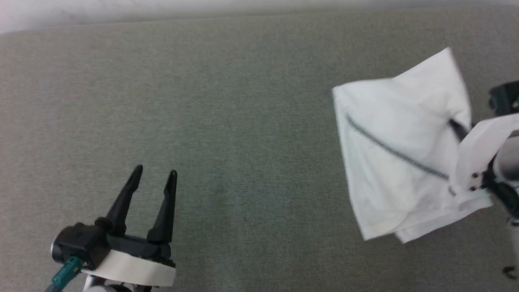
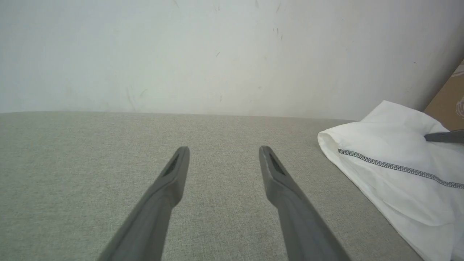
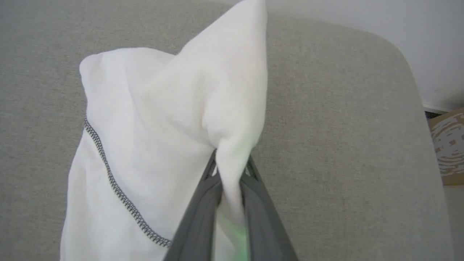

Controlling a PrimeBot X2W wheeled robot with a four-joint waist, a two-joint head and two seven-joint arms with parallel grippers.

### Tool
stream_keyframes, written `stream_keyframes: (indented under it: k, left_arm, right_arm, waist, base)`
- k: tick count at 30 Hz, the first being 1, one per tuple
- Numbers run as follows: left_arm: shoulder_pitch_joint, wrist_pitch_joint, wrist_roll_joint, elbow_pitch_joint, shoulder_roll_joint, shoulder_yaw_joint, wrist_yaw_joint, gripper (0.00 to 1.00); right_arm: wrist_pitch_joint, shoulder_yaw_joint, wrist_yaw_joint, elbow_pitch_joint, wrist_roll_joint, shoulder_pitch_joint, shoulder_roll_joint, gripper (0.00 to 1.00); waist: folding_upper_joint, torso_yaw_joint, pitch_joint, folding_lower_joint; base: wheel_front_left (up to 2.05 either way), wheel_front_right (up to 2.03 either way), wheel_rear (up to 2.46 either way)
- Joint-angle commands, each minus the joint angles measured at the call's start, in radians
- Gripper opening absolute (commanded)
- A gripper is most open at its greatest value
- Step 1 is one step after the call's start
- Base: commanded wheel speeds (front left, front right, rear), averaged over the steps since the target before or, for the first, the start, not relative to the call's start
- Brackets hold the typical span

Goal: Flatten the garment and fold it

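The garment (image 1: 397,150) is a white shirt with a grey zigzag seam, bunched and lifted at the right side of the grey fabric surface (image 1: 243,142). My right gripper (image 3: 231,165) is shut on a pinched fold of the garment (image 3: 163,145), which hangs from its fingers; one dark finger (image 1: 458,129) pokes out of the cloth in the head view. My left gripper (image 1: 155,172) stands open at the lower left over bare fabric, well apart from the shirt. In the left wrist view its fingers (image 2: 174,181) spread wide, and the garment (image 2: 398,170) lies off to the right.
A pale wall (image 2: 217,54) rises behind the surface's far edge. A brown cardboard box (image 3: 447,145) stands beyond the rounded right end of the surface. Bare fabric stretches between the two grippers.
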Motion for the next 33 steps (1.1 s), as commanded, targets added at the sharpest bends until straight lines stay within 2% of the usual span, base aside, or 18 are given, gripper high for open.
stream_keyframes:
  k: [1, 9, 18, 27, 33]
  left_arm:
    - [-0.027, 0.002, 0.011, -0.011, 0.011, 0.005, 0.004, 1.0]
    - [-0.07, 0.025, 0.024, -0.07, 0.052, 0.022, 0.006, 1.0]
    - [-0.093, 0.062, 0.031, -0.124, 0.092, 0.032, 0.006, 1.0]
    - [-0.121, 0.093, 0.043, -0.173, 0.129, 0.034, 0.002, 1.0]
    - [-0.137, 0.069, 0.044, -0.21, 0.14, 0.047, 0.0, 1.0]
  right_arm:
    - [0.008, -0.005, -0.002, -0.012, -0.012, -0.027, -0.026, 0.0]
    - [0.051, 0.006, -0.002, -0.047, -0.045, -0.105, -0.15, 0.0]
    - [0.017, 0.009, -0.002, -0.034, -0.073, -0.151, -0.232, 0.0]
    - [-0.072, 0.015, -0.002, 0.008, -0.137, -0.193, -0.297, 0.0]
    - [-0.11, 0.018, -0.002, 0.043, -0.173, -0.221, -0.338, 0.0]
  waist:
    - [0.0, -0.039, 0.047, -0.0001]
    - [0.0, -0.114, 0.129, -0.0001]
    - [0.0, -0.191, 0.212, -0.0001]
    - [0.0, -0.215, 0.288, -0.0001]
    - [0.0, -0.214, 0.315, -0.0001]
  base:
    - [0.0, 0.0, 0.0]
    - [0.0, 0.0, 0.0]
    - [0.0, 0.0, 0.0]
    - [0.0, 0.0, 0.0]
    - [0.0, 0.0, 0.0]
